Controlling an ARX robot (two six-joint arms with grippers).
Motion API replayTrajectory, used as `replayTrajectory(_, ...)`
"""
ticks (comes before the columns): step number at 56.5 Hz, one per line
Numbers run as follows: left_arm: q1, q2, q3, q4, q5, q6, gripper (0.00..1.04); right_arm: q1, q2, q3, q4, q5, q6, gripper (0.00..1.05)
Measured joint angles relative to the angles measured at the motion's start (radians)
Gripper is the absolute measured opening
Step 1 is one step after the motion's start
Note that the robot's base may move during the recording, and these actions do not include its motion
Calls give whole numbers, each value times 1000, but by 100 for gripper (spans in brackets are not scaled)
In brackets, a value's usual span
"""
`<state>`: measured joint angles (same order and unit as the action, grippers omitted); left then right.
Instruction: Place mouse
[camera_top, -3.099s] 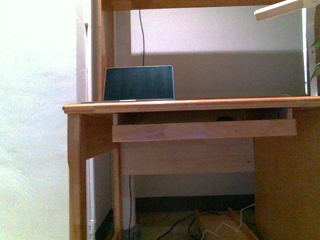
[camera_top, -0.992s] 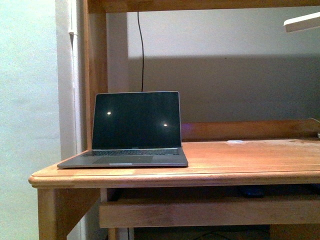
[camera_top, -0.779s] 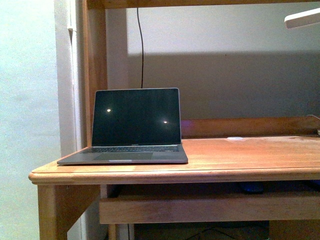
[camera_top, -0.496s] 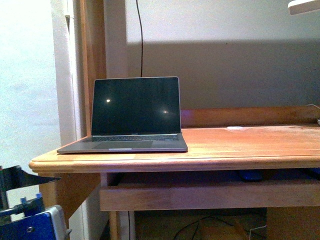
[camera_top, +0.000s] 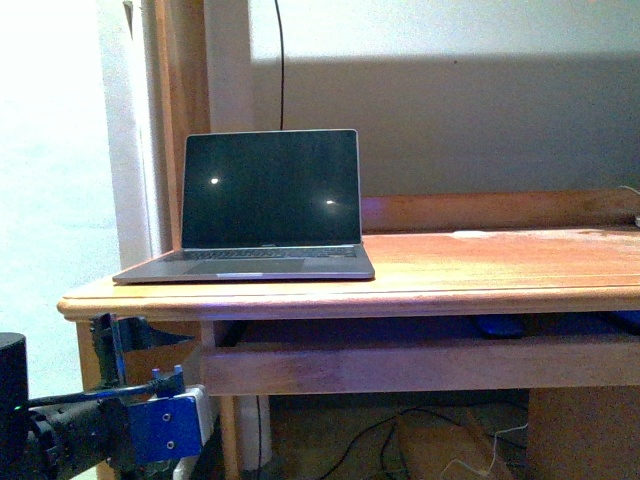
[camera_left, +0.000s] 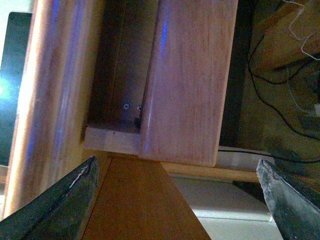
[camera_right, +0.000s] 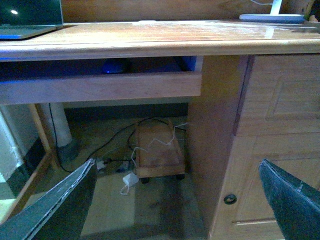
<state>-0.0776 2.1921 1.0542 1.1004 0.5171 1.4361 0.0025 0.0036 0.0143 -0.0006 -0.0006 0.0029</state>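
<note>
1. Mouse (camera_top: 500, 325): a small dark rounded shape, right of centre and a little below the middle of the front view. It lies on the pull-out shelf (camera_top: 400, 365) under the desk top (camera_top: 480, 265). Only its upper part shows above the shelf's front board. It sits in shadow with a blue tint, so no detail can be read. Neither gripper touches it.
2. Laptop (camera_top: 270, 200): open, left of centre in the front view, resting on the left part of the desk top. The screen is dark with two small bright reflections. It is well apart from the mouse.
3. Left gripper (camera_left: 176, 165): fingers spread wide with nothing between them. Its wrist camera faces the rounded front edge of the desk top and one end of the shelf's front board.
4. Left arm (camera_top: 100, 430): in the lower left corner of the front view, below the desk top's edge, carrying a blue bracket.
5. Right gripper (camera_right: 176, 165): fingers spread wide and empty. Its wrist camera faces the space under the desk, with the shelf and a cabinet door (camera_right: 270, 150) beside it.
6. Floor under the desk: a low wooden trolley (camera_right: 157, 155) stands among loose cables (camera_right: 115, 145).
7. Wall: a black cord (camera_top: 281, 60) runs upward behind the laptop, upper left of centre in the front view.
</note>
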Motion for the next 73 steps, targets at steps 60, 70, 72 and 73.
replayTrajectory(60, -126, -199, 100, -912, -17, -251, 97, 0, 0, 0, 0, 0, 0, 97)
replayTrajectory(70, -145, -310, -20, -929, 80, -429, 97, 0, 0, 0, 0, 0, 0, 97)
replayTrajectory(72, -151, -328, -41, -922, 102, -478, 97, 0, 0, 0, 0, 0, 0, 97)
replayTrajectory(73, -155, -340, -55, -917, 117, -511, 97, 0, 0, 0, 0, 0, 0, 97)
